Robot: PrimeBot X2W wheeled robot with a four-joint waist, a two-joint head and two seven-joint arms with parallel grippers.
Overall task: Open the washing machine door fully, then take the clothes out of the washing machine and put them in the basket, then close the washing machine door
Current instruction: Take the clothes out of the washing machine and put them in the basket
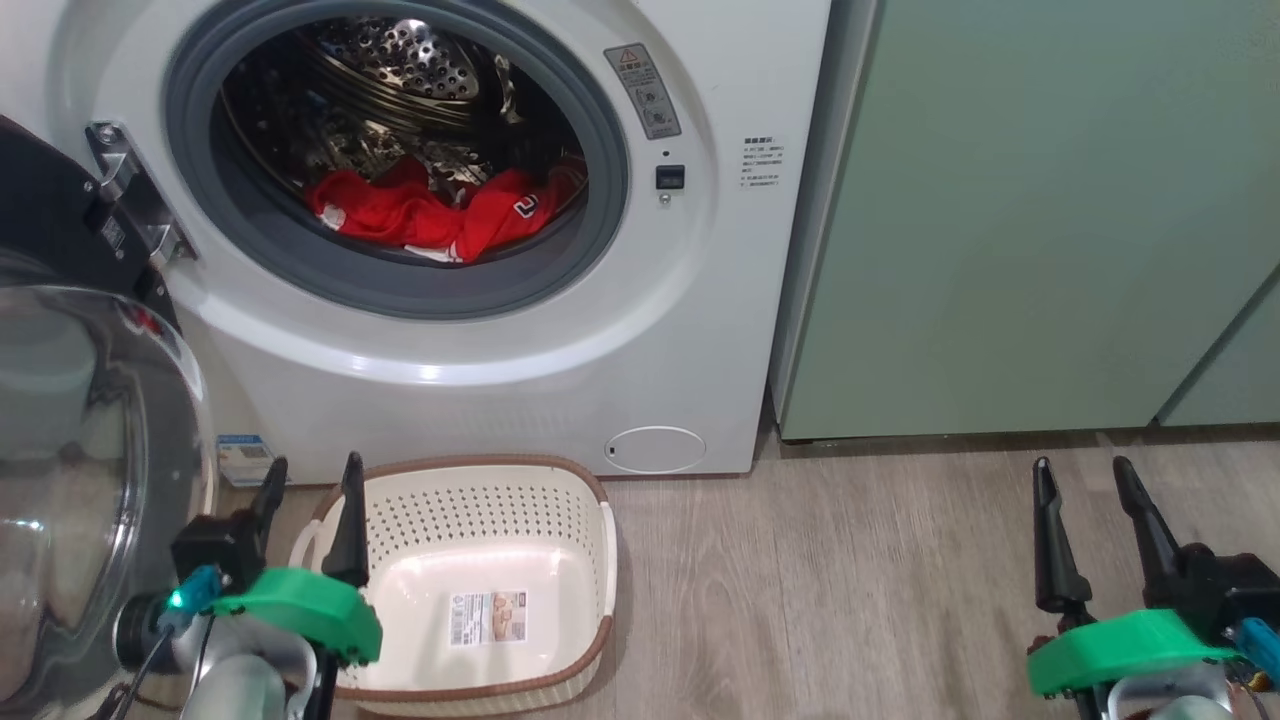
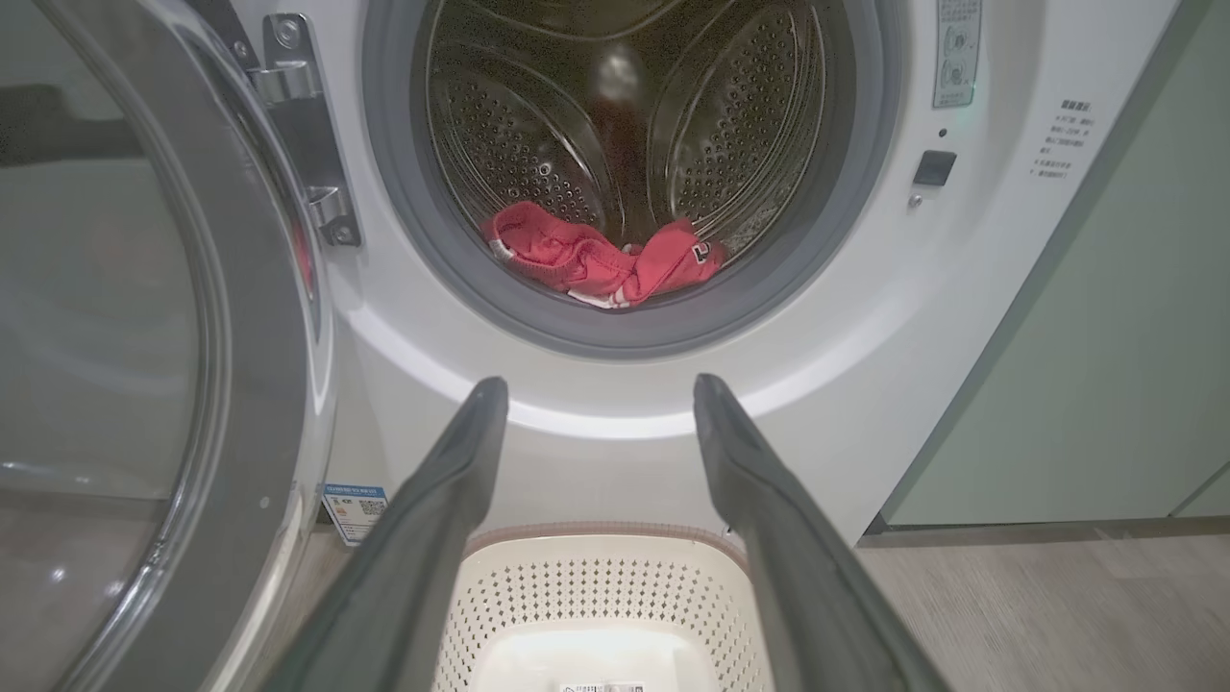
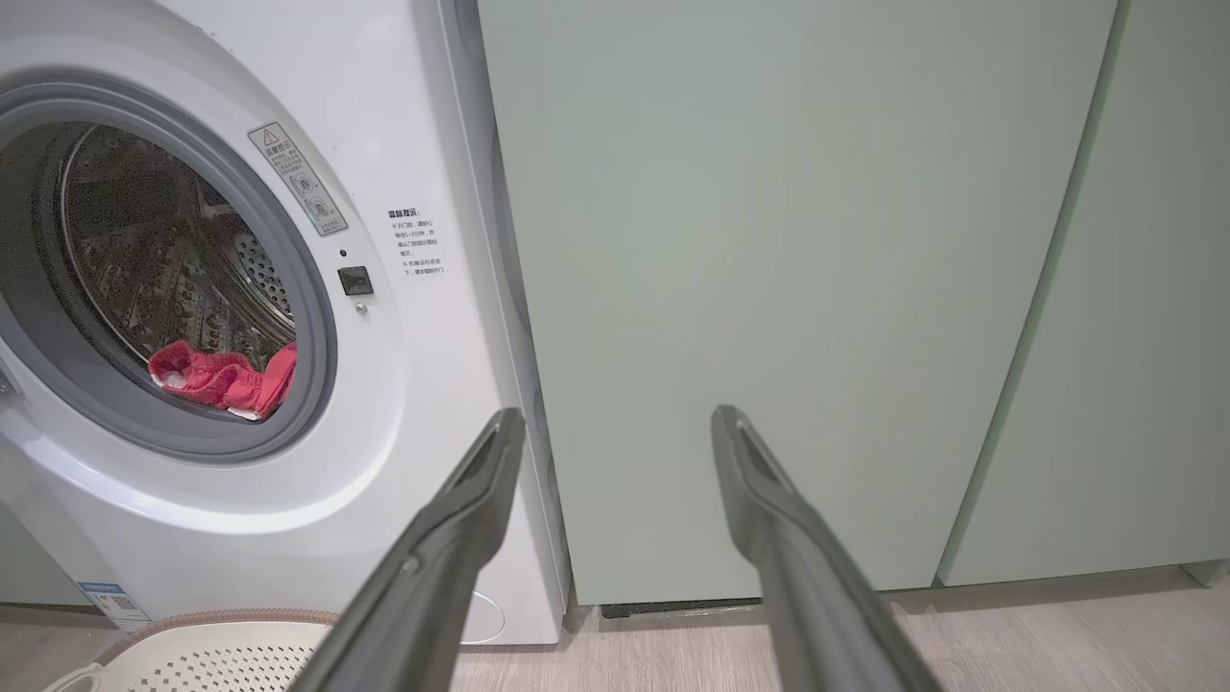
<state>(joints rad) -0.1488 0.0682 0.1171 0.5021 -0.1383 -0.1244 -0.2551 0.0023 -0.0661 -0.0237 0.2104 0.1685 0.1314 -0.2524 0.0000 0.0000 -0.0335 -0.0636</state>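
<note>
The clothes (image 1: 430, 212) lie in the washing machine (image 1: 500, 380), the basket (image 1: 470, 480) before it.

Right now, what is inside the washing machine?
Red clothes lie bunched low at the front of the steel drum, just behind the grey gasket. Whatever lies under the pile is covered.

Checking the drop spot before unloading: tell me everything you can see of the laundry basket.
The basket is cream-white plastic, a rounded rectangle with perforated walls, a brown woven-look rim and white side handles. It stands upright on the wood-look floor, close before the washing machine, below its opening. It is empty apart from a label sticker on its bottom.
</note>
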